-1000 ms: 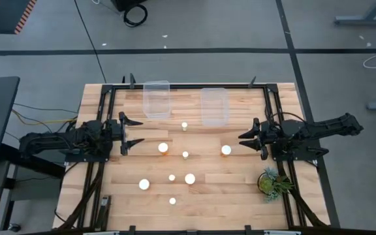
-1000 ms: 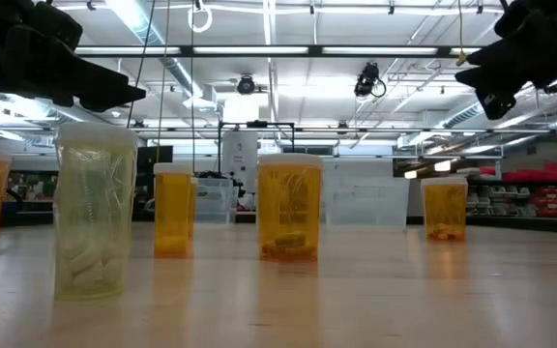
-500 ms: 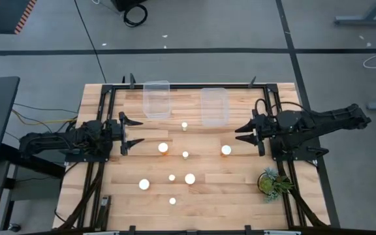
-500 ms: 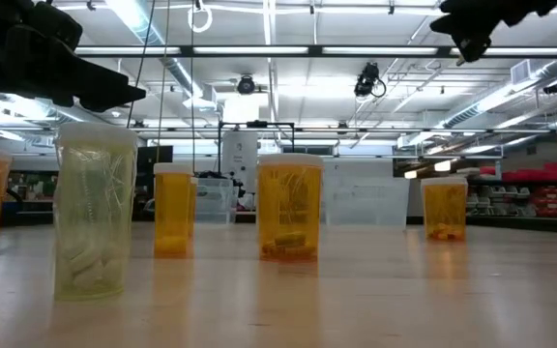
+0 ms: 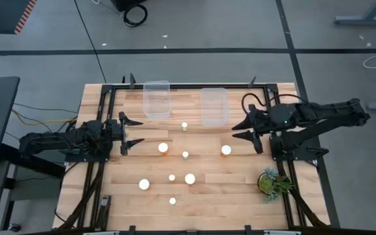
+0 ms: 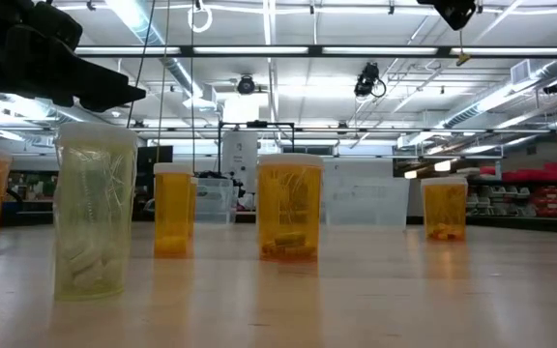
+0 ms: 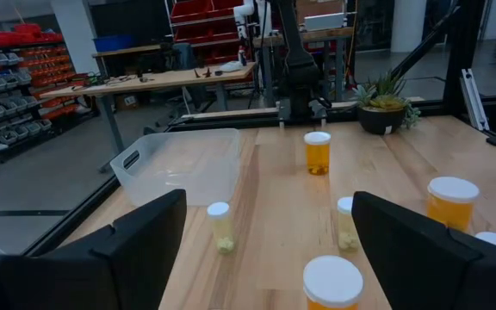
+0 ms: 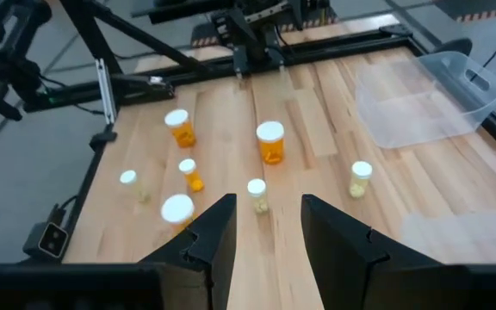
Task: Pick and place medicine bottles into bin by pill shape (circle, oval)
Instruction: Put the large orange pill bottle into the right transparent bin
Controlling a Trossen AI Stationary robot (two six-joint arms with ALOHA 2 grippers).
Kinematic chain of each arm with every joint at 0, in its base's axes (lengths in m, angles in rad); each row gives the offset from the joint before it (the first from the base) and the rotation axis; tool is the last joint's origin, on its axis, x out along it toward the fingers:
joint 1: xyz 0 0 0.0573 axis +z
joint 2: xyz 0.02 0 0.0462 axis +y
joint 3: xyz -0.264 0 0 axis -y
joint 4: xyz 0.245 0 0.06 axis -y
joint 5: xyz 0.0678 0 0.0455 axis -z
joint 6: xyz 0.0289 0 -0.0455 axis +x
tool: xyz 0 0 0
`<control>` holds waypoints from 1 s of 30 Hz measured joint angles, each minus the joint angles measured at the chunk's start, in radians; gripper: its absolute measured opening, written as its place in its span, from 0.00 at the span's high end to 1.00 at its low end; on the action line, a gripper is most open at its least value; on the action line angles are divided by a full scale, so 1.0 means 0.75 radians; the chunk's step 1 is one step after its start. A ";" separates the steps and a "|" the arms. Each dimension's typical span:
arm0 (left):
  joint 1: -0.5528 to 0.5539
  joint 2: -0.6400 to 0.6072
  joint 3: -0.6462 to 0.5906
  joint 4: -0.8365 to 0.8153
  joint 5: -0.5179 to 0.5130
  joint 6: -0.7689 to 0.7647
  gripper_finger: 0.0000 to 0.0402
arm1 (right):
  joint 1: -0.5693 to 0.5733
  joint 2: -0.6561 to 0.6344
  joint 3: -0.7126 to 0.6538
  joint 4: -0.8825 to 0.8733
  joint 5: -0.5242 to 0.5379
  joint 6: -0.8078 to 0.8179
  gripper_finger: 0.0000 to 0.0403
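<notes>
Right gripper (image 5: 239, 130) raised near clear bins (image 5: 214, 106), fingers parted and empty, left gripper (image 5: 134, 132) waiting wide open at table's left, medicine bottles (image 5: 190, 178) upright on table (image 5: 240, 189)

Grey concrete floor (image 5: 194, 26) crossed by dark tape lines surrounds the pale wooden surface (image 5: 194, 189); a coiled black cable (image 5: 136, 13) lies on it. Overhead, long fluorescent strip lights (image 6: 259, 50) hang from an open ceiling. Beyond stand a workbench (image 7: 145, 82) and red storage bins (image 7: 205, 10) on shelving.

Bright overhead strip lights (image 6: 259, 50); white caps glare; faint shadows.
</notes>
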 joint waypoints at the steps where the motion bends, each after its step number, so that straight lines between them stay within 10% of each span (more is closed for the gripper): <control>1: 0.000 0.000 0.000 0.000 0.000 0.000 0.15 | 0.000 0.018 0.026 -0.021 -0.001 -0.001 0.66; 18: 0.000 0.000 0.000 0.000 0.000 0.000 0.15 | 0.001 0.239 0.226 -0.280 -0.017 -0.036 0.65; 30: 0.000 0.000 0.000 0.000 0.000 0.000 0.15 | 0.001 0.373 0.230 -0.341 -0.017 -0.038 0.46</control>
